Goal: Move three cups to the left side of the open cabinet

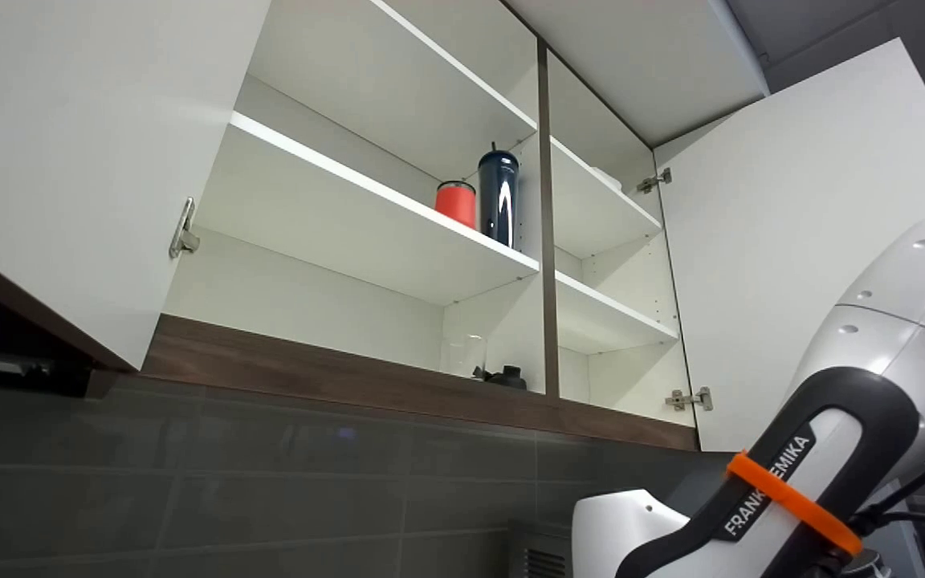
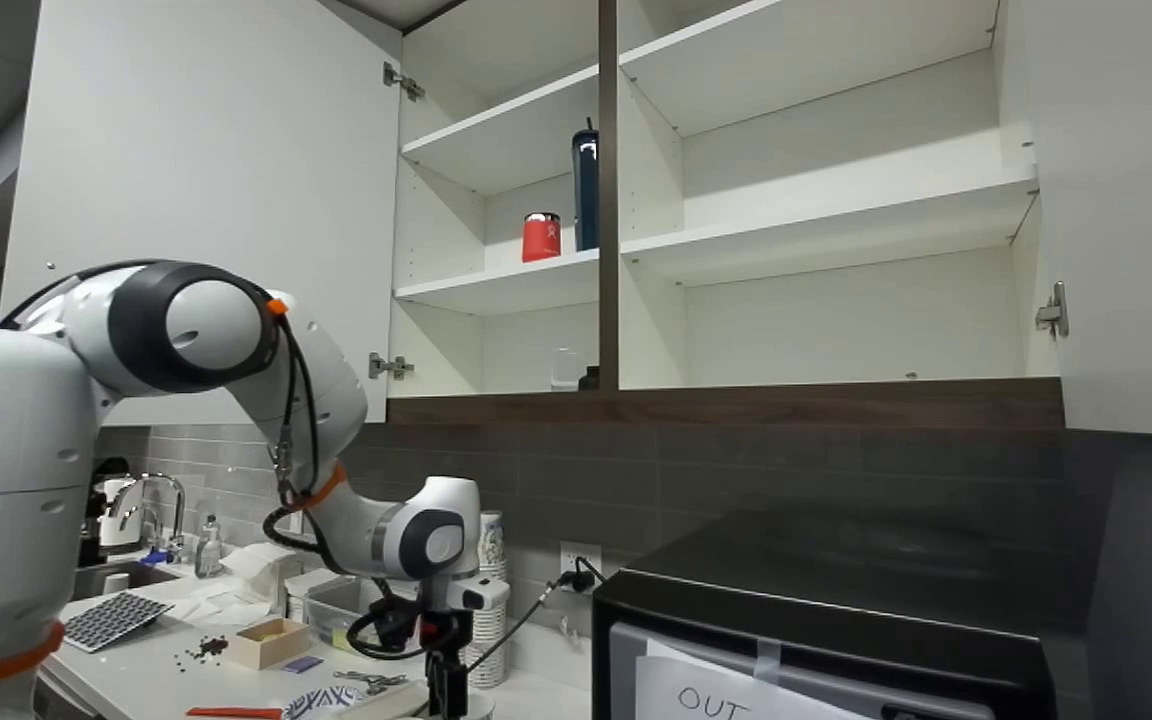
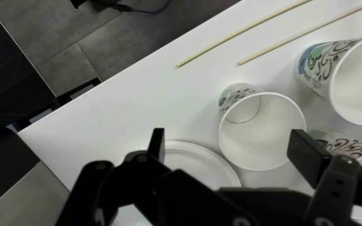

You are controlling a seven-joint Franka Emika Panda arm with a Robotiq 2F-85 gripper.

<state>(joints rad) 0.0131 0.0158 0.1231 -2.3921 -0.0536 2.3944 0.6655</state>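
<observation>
White countertop (image 3: 130,106): white paper cup (image 3: 259,131) w/ brown-green print; similar cup (image 3: 344,78) cut off at R edge, third cup (image 3: 350,146) part. behind black two-finger gripper (image 3: 228,147), spread wide.

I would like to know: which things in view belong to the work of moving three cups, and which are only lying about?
For the job:
gripper
open cabinet
cups, though which three is unclear: perhaps paper cups, or red cup, dark tumbler and clear glass

Probably only lying about:
pale sticks
white dish
small box
clear bottle
</observation>
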